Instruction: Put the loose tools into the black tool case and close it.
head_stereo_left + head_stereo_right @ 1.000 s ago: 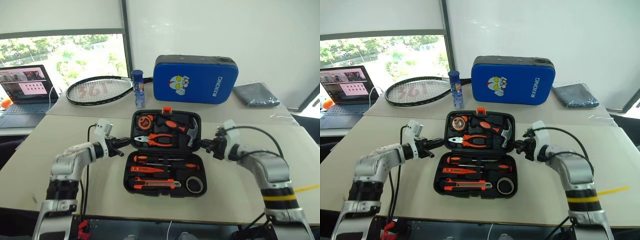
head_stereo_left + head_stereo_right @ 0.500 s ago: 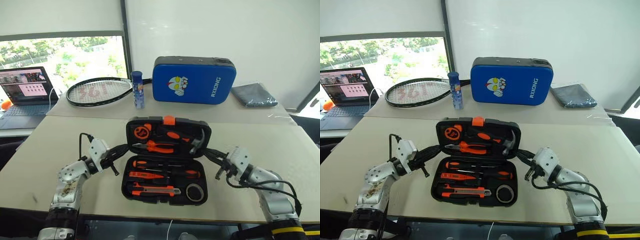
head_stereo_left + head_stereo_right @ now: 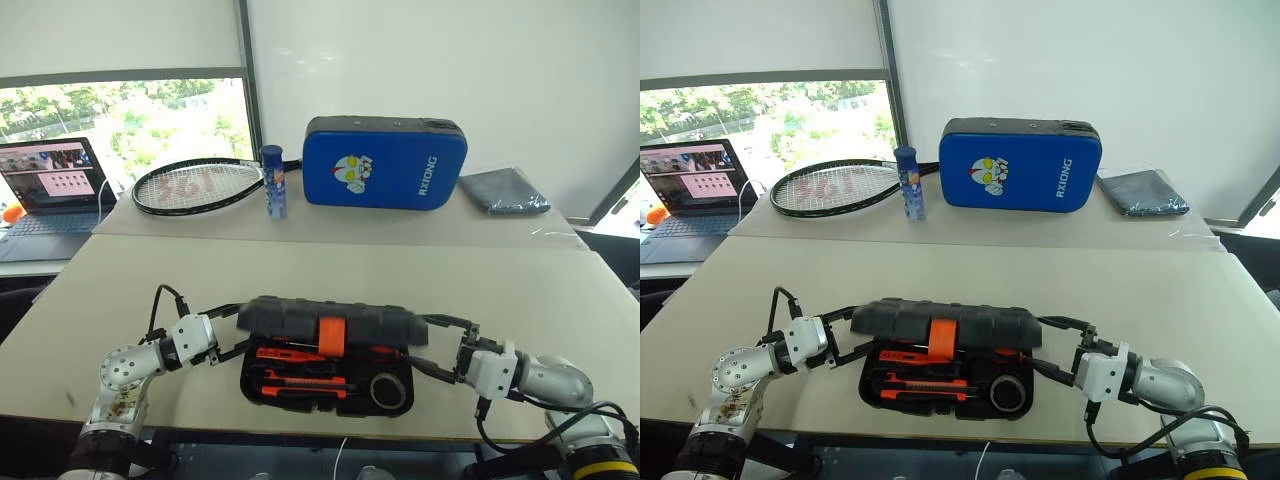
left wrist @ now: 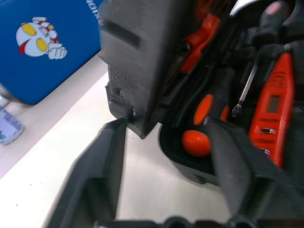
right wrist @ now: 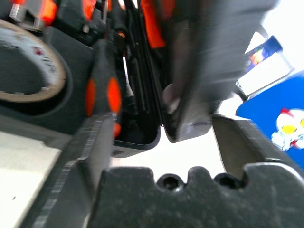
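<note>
The black tool case (image 3: 325, 345) lies near the table's front edge. Its ribbed lid (image 3: 290, 318), with the orange latch (image 3: 332, 335), is tipped down over the base, leaving a gap at the front. In that gap I see the utility knife (image 3: 305, 388), a screwdriver (image 3: 290, 355) and the tape roll (image 3: 388, 390). My left gripper (image 3: 240, 330) is open at the case's left end, its fingers (image 4: 102, 166) either side of the lid's edge. My right gripper (image 3: 425, 343) is open at the right end, with the lid's edge between its fingers (image 5: 242, 142).
On the far table stand a blue padded case (image 3: 385, 162), a tennis racket (image 3: 195, 185), a blue tube (image 3: 274, 180) and a grey folded cloth (image 3: 505, 190). A laptop (image 3: 50, 185) sits at the far left. The tool case is close to the front edge (image 3: 330, 432).
The lid has swung from upright down over the base. Both grippers have drawn back towards me, rolled, and gone from shut to open.
</note>
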`<action>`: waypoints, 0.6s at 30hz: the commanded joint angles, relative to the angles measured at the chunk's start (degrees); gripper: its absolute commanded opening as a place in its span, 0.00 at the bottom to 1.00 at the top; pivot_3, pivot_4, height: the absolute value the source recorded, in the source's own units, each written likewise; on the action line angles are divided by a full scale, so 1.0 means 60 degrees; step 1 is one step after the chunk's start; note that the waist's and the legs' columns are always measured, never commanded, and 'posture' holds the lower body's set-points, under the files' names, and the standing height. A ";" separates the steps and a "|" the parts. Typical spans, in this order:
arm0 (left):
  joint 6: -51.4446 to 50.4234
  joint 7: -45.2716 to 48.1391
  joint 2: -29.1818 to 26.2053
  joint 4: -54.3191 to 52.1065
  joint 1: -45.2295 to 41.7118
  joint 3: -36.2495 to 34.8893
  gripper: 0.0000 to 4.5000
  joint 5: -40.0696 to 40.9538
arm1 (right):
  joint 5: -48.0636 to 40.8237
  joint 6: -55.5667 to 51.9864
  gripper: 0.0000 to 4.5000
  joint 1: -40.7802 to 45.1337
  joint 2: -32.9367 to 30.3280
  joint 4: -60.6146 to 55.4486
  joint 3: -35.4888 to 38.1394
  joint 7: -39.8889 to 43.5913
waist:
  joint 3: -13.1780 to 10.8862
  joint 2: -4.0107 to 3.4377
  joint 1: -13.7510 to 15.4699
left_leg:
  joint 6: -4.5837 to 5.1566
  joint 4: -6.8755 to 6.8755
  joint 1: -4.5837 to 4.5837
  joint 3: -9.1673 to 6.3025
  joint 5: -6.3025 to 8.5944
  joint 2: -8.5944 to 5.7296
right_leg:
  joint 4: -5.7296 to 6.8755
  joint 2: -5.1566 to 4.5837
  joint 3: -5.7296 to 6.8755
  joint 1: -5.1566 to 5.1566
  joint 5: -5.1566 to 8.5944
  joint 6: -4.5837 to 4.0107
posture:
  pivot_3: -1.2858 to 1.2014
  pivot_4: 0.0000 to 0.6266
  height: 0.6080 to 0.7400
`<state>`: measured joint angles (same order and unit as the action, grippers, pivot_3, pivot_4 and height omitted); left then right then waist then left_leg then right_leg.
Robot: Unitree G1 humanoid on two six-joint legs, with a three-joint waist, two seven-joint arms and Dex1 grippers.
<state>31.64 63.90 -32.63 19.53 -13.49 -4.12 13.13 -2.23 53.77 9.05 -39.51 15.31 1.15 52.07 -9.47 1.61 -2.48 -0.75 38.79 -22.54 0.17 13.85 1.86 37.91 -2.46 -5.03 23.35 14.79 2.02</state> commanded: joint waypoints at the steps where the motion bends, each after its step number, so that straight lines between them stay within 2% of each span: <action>1: -0.0687 0.0088 -0.0413 -0.0099 0.0195 -0.0281 0.68 0.0528 | -0.0008 0.0453 0.98 -0.0106 -0.0458 0.0253 0.0165 -0.0274 | -0.0001 0.0001 -0.0003 | 0.0001 -0.0010 0.0037 0.0001 0.0001 -0.0001 | -0.0014 -0.0001 -0.0001 -0.0039 0.0002 0.0001 | 0.52 0.24 1.00; 5: -0.3109 0.0804 -0.1414 -0.0639 0.0789 -0.0537 0.68 0.1573 | -0.0283 0.0442 0.98 -0.0543 -0.1052 0.0351 0.0302 -0.0308 | -0.0001 0.0000 -0.0031 | 0.0001 -0.0015 0.0056 0.0004 0.0002 0.0008 | -0.0013 0.0002 -0.0002 -0.0050 0.0007 -0.0004 | 0.52 0.24 1.00; 9: -0.4784 0.1338 -0.2368 -0.0905 0.1281 -0.0835 0.68 0.2094 | -0.1092 -0.0045 0.98 -0.1275 -0.1579 -0.0060 0.0286 -0.0058 | -0.0006 0.0004 -0.0014 | 0.0002 -0.0018 0.0053 0.0006 0.0002 0.0010 | -0.0008 0.0002 -0.0004 -0.0044 0.0013 -0.0006 | 0.52 0.24 1.00; 11: -0.4953 0.1554 -0.2617 -0.0926 0.1435 -0.0939 0.68 0.2115 | -0.1623 -0.0369 0.98 -0.1716 -0.1854 -0.0347 0.0199 0.0239 | -0.0006 0.0005 0.0012 | 0.0003 -0.0018 0.0053 0.0006 0.0002 0.0009 | -0.0012 0.0000 -0.0001 -0.0048 0.0015 -0.0005 | 0.52 0.24 1.00; 14: -0.5170 0.1608 -0.2633 -0.1201 0.1591 -0.1100 0.68 0.2259 | -0.2239 -0.0919 0.83 -0.2383 -0.2177 -0.0933 0.0184 0.0563 | -0.0006 0.0005 0.0037 | 0.0003 -0.0017 0.0053 0.0009 0.0003 0.0009 | -0.0019 -0.0004 -0.0002 -0.0051 0.0017 -0.0004 | 0.52 0.24 1.00; 17: -0.5395 0.1711 -0.2557 -0.1589 0.1821 -0.1140 0.50 0.2352 | -0.2486 -0.1663 0.58 -0.3007 -0.2337 -0.1819 0.0093 0.0727 | -0.0006 0.0006 0.0031 | 0.0003 -0.0017 0.0052 0.0009 0.0004 0.0013 | -0.0018 -0.0002 -0.0002 -0.0049 0.0018 -0.0006 | 0.52 0.24 1.00; 18: -0.5372 0.1730 -0.2512 -0.1711 0.1905 -0.1089 0.40 0.2325 | -0.2525 -0.2021 0.50 -0.3173 -0.2325 -0.2128 0.0030 0.0720 | -0.0007 0.0007 0.0019 | 0.0003 -0.0018 0.0052 0.0008 0.0004 0.0014 | -0.0018 -0.0001 -0.0001 -0.0050 0.0019 -0.0007 | 0.52 0.24 1.00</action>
<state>-0.44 73.66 -47.86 11.85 -2.95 -9.85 26.21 -15.14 44.75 -8.60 -52.90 6.97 1.02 56.24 -9.51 1.65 -2.37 -0.73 38.69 -22.23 0.22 13.87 1.96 37.80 -2.45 -5.05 23.07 14.91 1.97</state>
